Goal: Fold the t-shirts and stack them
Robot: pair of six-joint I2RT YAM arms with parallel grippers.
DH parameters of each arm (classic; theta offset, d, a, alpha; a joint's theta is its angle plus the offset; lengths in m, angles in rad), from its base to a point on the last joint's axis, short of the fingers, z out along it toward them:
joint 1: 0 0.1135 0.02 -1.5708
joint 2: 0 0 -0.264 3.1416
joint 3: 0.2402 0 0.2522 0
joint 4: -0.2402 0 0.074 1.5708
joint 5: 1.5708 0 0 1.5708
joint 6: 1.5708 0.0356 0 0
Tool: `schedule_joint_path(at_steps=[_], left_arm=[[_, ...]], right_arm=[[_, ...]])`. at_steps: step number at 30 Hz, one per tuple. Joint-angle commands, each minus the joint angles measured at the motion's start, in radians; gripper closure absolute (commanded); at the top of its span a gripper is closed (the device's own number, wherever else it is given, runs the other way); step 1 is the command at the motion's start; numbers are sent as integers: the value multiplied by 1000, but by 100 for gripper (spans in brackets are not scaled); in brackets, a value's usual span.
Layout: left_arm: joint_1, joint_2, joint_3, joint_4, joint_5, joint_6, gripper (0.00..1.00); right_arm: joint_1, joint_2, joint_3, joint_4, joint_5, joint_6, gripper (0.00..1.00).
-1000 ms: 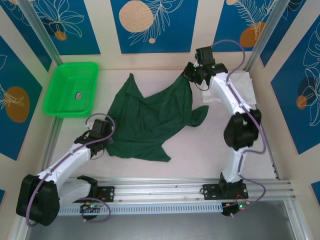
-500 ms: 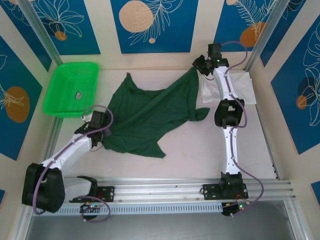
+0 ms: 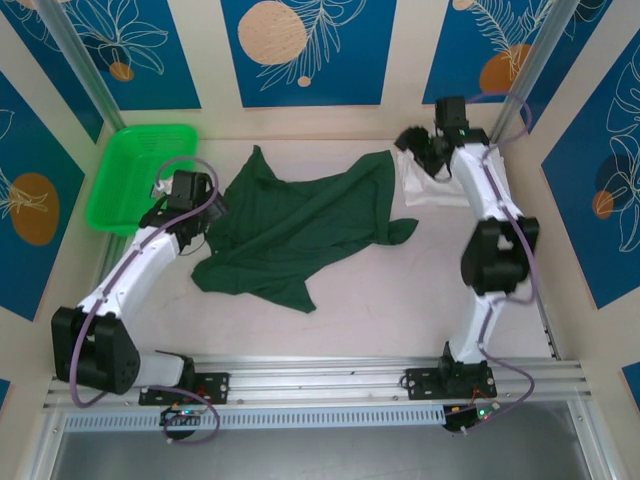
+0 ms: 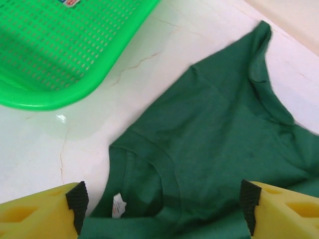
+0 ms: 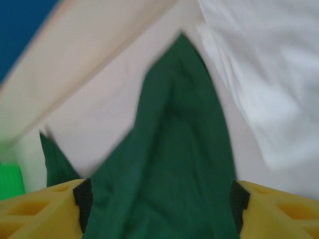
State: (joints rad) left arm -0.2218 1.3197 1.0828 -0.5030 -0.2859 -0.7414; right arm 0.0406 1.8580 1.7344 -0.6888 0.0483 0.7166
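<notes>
Green t-shirt (image 3: 300, 232) lengthwise left-right, collar (image 4: 149, 167) leftward

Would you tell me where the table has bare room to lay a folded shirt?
Widest bare patch: the white table between the dark green cloth t-shirt, the right arm and the near rail. Crowded at the back right, around the white cloth t-shirt.

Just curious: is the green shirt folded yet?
Not folded: the dark green t-shirt lies spread and rumpled on the table.
</notes>
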Motion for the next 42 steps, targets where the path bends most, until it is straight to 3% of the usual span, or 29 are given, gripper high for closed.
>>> schedule_joint_path(at_steps=[1, 8, 14, 19, 23, 25, 27, 29, 31, 35, 42], left_arm=[[-59, -93, -84, -50, 112, 21, 29], [-270, -182, -374, 70, 322, -76, 31], [-339, -112, -463, 268, 524, -118, 30], [-347, -45, -470, 280, 469, -120, 26], [-347, 5, -473, 295, 425, -113, 26], [-347, 37, -469, 293, 390, -108, 34], [-349, 64, -467, 297, 360, -105, 52], [-348, 83, -464, 298, 338, -102, 62], [-347, 92, -451, 274, 305, -89, 73], [-347, 60, -418, 191, 218, -54, 100], [-324, -83, -388, 49, 88, -5, 100]], right_arm=[[-27, -166, -331, 89, 4, 15, 28], [24, -260, -631, 122, -112, -32, 25], [111, -195, -619, 92, -57, -49, 26], [113, -102, -563, 84, -27, -30, 29], [114, -30, -520, 84, -55, -15, 43], [108, 1, -495, 79, -70, -2, 52], [101, 13, -487, 103, -103, 10, 69], [99, 12, -486, 119, -126, 28, 87], [97, -12, -498, 137, -169, 46, 96], [80, -122, -580, 224, -316, 137, 100], [39, -337, -720, 361, -536, 351, 100]])
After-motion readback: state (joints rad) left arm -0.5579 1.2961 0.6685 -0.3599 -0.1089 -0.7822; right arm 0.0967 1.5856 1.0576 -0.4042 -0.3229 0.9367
